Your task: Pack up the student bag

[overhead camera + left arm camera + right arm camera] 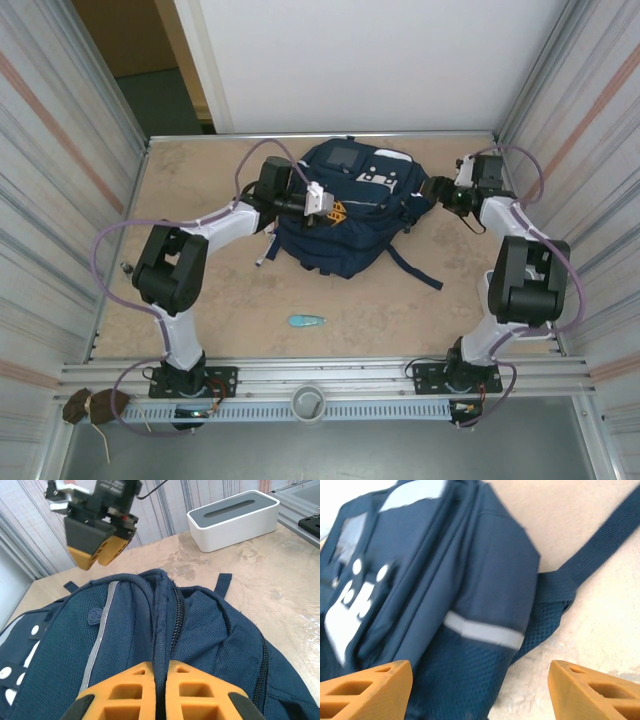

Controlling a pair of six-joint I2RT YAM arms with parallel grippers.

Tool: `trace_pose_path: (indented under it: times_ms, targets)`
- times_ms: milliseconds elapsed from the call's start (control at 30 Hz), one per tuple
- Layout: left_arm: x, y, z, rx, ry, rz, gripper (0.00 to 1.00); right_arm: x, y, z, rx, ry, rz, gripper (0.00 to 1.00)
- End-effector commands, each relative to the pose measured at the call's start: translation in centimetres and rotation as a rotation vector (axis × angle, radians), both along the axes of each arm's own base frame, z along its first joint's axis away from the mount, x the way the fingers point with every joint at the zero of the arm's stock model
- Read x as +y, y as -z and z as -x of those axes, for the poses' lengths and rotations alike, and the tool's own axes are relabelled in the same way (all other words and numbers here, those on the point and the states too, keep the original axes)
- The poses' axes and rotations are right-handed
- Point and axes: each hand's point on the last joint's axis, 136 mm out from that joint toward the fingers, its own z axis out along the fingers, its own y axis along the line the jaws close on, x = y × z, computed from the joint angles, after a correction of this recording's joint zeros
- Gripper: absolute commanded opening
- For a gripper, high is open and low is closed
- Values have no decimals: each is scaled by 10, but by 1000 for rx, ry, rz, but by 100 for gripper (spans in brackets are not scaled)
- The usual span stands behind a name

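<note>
1. Left pincer: at the left-centre of the top view and the bottom edge of its own wrist view. It is clamped tight on a raised ridge of navy fabric just beside the zip. My read is that the pinch is there to pull the lip of the opening up and keep the bag from sliding.
2. Student bag: lies flat on the worktop, upper centre of the top view, with its white label patches facing up. Whether the zip is open I cannot tell.
3. Small teal item: lies alone on the worktop, lower centre, well apart from the bag. It is probably waiting to be packed.
4. White box with a grey top: sits at the upper right of the left wrist view, beyond the bag.
5. Right pincer: at the bag's right edge in the top view. In its own wrist view the fingers stand wide apart with nothing held. The side panel with the pale stripe lies ahead of them, and a dark strap runs to the upper right. It looks placed to take the opposite edge, so that the two arms can spread the mouth.
</note>
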Motion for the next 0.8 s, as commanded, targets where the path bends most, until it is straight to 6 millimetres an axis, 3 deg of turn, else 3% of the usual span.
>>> trace_pose_path:
  times_ms: [0, 100, 167, 267, 333, 433, 533, 633, 767]
  targets:
    - [-13, -30, 6, -57, 68, 69, 0, -9, 24, -14, 99, 126, -51, 69]
    - [-19, -27, 5, -50, 70, 64, 0, -1, 37, -28, 112, 104, -102, 61]
    - [-24, -23, 3, -42, 70, 59, 0, 2, 47, -34, 127, 93, -130, 45]
    - [-33, -19, 0, -35, 67, 50, 0, -8, 52, -34, 127, 120, -139, 12]
    - [-36, -15, -6, -20, 46, 33, 1, -21, 52, -27, 117, 161, -150, 2]
    - [-36, -9, -22, -11, -30, 3, 4, -40, 46, -10, 80, 231, -153, 0]
    - [-27, -3, -50, -11, -183, -30, 14, -46, 43, 13, 51, 279, -145, 0]
    - [-9, -3, -81, 27, -367, -39, 26, -39, 45, 34, 34, 301, -159, 0]
    - [17, 7, -96, 81, -551, -88, 41, -3, 50, 55, 44, 237, -168, 0]
